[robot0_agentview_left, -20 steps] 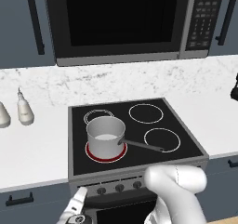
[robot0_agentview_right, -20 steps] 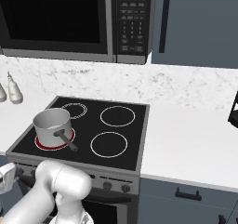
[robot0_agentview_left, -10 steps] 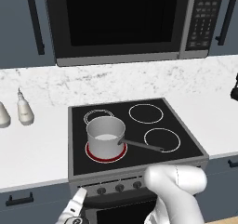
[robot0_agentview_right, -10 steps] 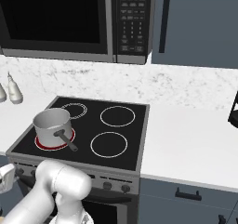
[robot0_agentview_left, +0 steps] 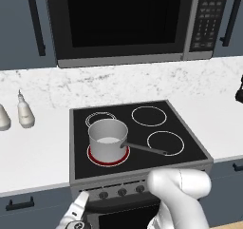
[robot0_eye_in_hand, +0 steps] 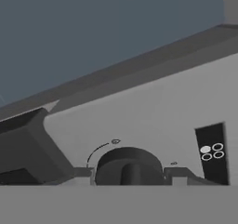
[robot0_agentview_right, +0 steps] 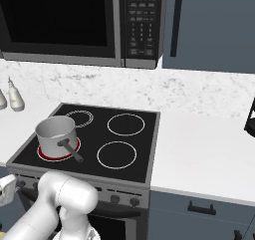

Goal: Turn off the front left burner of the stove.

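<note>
Up close in the hand view, the gripper (robot0_eye_in_hand: 130,175) has its two fingertips set apart on either side of a dark knob (robot0_eye_in_hand: 128,166) on the stove (robot0_agentview_left: 137,157) front panel, while the base views show the front left burner (robot0_agentview_left: 108,156) ringed red under a steel saucepan (robot0_agentview_left: 108,139).

Steel saucepan (robot0_agentview_left: 108,138) on red-ringed front left burner (robot0_agentview_left: 108,156) of black glass stove (robot0_agentview_left: 137,145); gripper (robot0_agentview_left: 76,214) low beside knob panel.
</note>
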